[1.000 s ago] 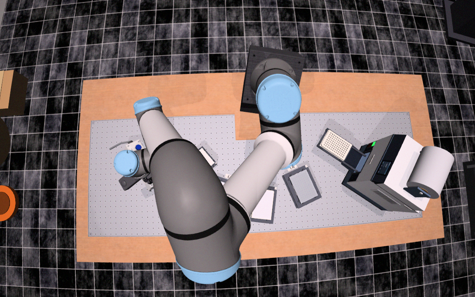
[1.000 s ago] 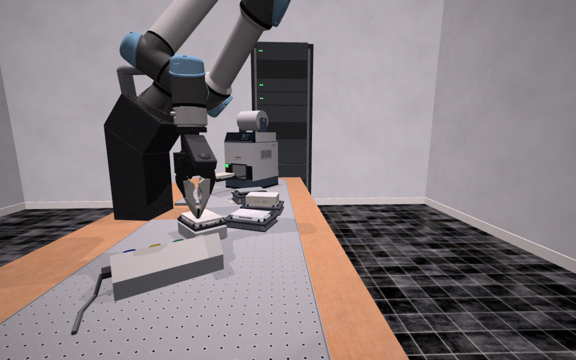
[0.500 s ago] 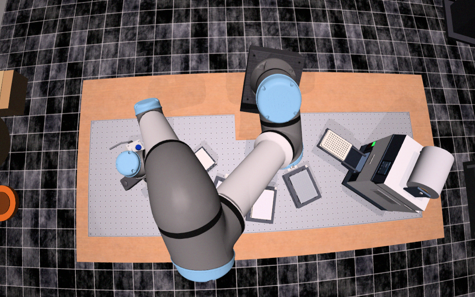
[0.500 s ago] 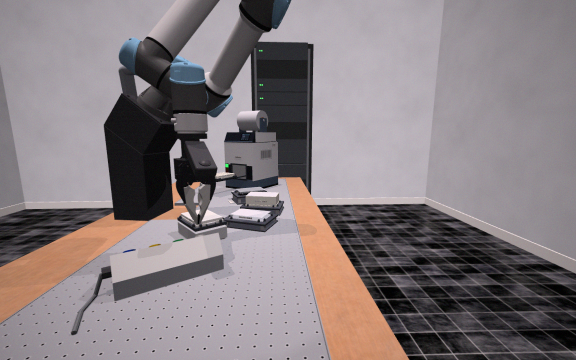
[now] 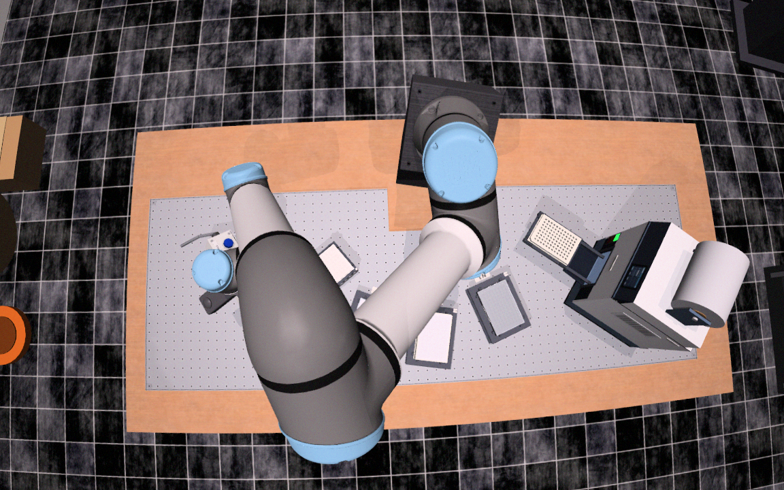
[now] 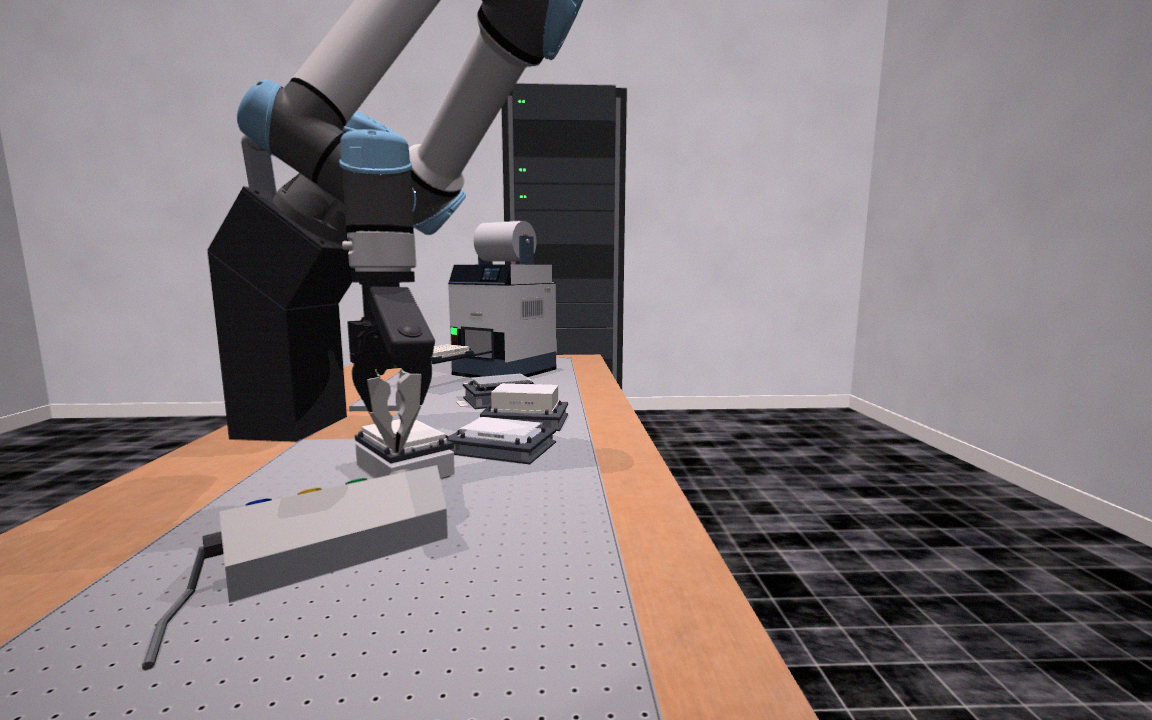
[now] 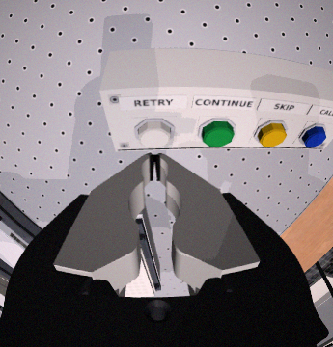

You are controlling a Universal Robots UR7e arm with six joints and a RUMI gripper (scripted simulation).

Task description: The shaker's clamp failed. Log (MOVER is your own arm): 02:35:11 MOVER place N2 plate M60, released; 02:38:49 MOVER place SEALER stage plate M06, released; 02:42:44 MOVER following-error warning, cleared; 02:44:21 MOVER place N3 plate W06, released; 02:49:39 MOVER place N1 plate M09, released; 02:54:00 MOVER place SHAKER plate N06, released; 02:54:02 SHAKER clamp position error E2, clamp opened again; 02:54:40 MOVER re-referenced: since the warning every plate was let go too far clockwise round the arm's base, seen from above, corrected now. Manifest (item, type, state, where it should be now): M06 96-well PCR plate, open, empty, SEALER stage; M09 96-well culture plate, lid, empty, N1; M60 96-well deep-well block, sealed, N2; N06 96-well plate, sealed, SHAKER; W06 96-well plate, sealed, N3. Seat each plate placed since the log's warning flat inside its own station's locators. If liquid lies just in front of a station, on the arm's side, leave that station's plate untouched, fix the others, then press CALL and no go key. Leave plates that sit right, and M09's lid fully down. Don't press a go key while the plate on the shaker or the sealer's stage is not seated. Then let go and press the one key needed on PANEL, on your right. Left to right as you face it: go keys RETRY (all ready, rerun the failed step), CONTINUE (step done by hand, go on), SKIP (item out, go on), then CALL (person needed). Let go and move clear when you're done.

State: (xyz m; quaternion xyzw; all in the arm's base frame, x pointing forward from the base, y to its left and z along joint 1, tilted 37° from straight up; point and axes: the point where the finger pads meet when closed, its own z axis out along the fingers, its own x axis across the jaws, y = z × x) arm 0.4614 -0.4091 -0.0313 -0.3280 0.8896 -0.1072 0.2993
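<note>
My gripper (image 7: 154, 156) is shut and empty. It hangs tips-down a little above the grey PANEL box (image 6: 334, 528), and in the wrist view its tips sit just below the white RETRY key (image 7: 155, 133). To the right of that key are the green CONTINUE key (image 7: 217, 133), the yellow SKIP key (image 7: 271, 135) and the blue CALL key (image 7: 314, 136). The shaker's white sealed plate (image 6: 403, 437) lies just behind the gripper and also shows in the overhead view (image 5: 337, 262). The wrist (image 5: 211, 271) hides most of the panel from above.
Past the shaker stand a low sealed plate (image 6: 499, 431), the tall deep-well block (image 6: 524, 396) and a grey lidded plate (image 5: 498, 304) in dark nests. The sealer (image 5: 632, 283) holds an open PCR plate (image 5: 554, 237) on its stage. A cable (image 6: 173, 608) runs from the panel.
</note>
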